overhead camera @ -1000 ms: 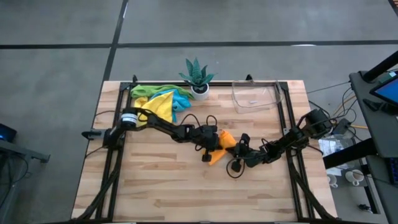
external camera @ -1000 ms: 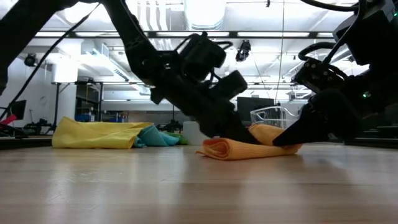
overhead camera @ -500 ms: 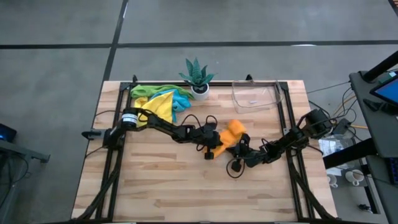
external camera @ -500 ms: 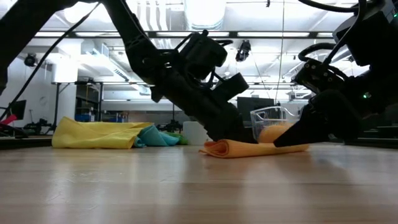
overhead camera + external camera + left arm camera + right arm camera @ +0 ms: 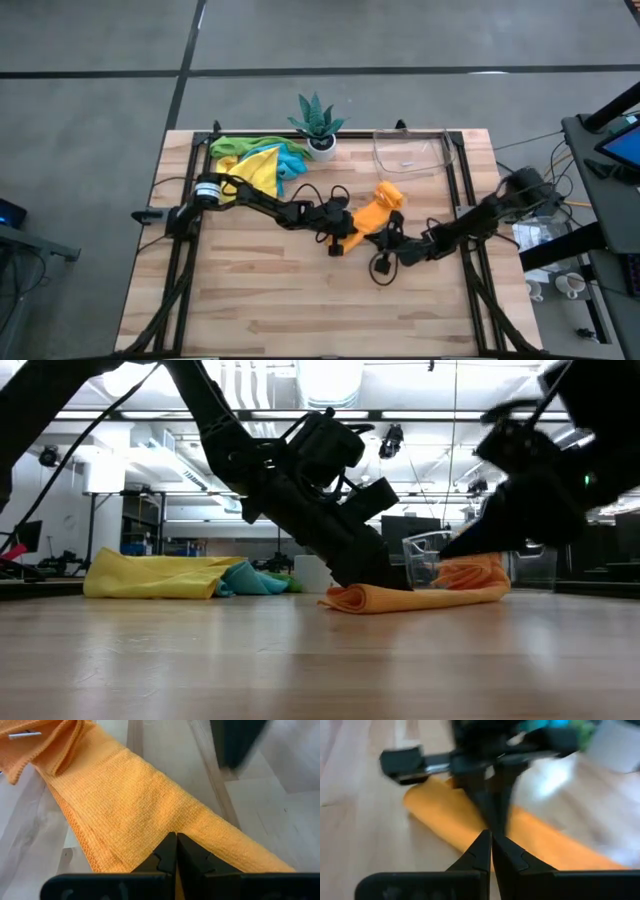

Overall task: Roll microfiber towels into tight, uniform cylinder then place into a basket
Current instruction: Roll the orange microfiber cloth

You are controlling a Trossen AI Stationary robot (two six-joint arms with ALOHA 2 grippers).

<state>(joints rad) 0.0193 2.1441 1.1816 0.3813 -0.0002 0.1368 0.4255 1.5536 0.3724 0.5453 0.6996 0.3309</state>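
High view: orange towel [image 5: 377,209] lies mid-desk as a long loose strip, running diagonally from the left gripper [image 5: 345,236] up toward the basket [image 5: 412,152]. The strip's far end is bunched and sits just short of the basket's front wall, apart from it. Left gripper has its jaws clenched on the near end of the orange towel; the left wrist view shows the two dark fingers [image 5: 172,855] pressed together with the cloth [image 5: 140,815] pinched at their tips. Right gripper [image 5: 392,238] is just beside the left one, on the towel's right side, jaws clenched too; the right wrist view shows its fingertips meeting over the orange cloth [image 5: 530,840], but whether they actually pinch it I cannot tell.

Low view: orange towel [image 5: 420,592] rests on the wooden desk [image 5: 300,660], folded edge toward the camera, far end raised a bit in front of the clear basket [image 5: 425,555].

Around: a pile of other towels [image 5: 255,160], yellow, green and light blue, at the back left of the desk, well apart from the grippers. A spiky potted plant [image 5: 318,122] stands between that pile and the basket, at the back edge. Both arms cross the middle of the desk low, with loose black cables [image 5: 380,268] lying near the right gripper.
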